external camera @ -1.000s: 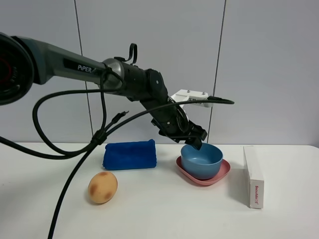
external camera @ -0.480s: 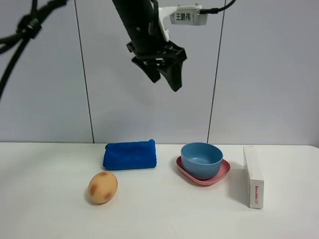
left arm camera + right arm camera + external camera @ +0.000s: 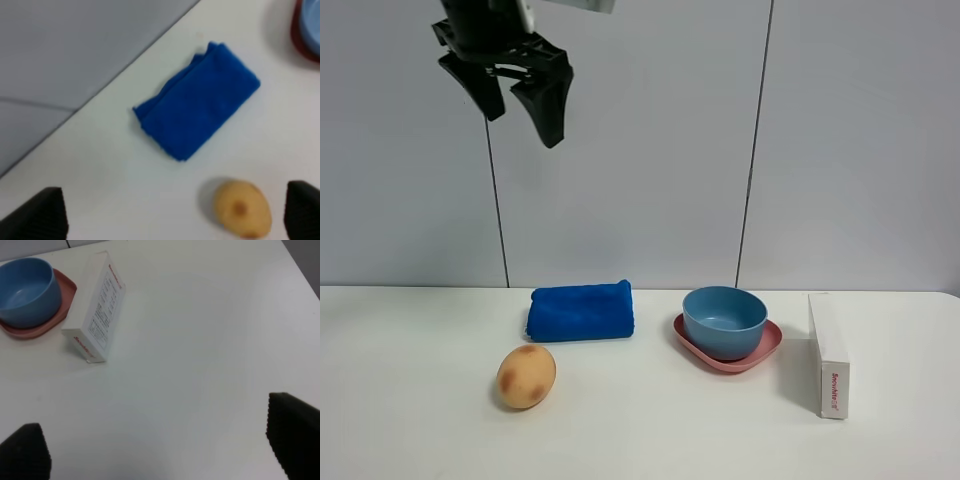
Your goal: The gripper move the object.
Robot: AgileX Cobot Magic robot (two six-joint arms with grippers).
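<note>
The light-blue bowl (image 3: 724, 318) sits upright in the pink plate (image 3: 760, 355) on the white table, right of centre. It also shows in the right wrist view (image 3: 25, 290), and a sliver of it shows in the left wrist view (image 3: 314, 12). My left gripper (image 3: 522, 125) hangs high at the upper left, far above the table, open and empty. In its own view the left gripper (image 3: 170, 220) looks down on the towel and the potato. My right gripper (image 3: 157, 450) is open and empty over bare table, apart from the bowl, the plate and the white box; it is out of the exterior view.
A dark-blue folded towel (image 3: 580, 310) lies left of the plate. A brown spotted potato (image 3: 526, 376) lies in front of it. A long white box (image 3: 828, 353) stands on edge right of the plate. A grey panelled wall stands behind the table.
My left gripper has let go at the bowl's rim, risen high and swung to the upper left, out of most of the view. The bowl stays in the pink plate.
</note>
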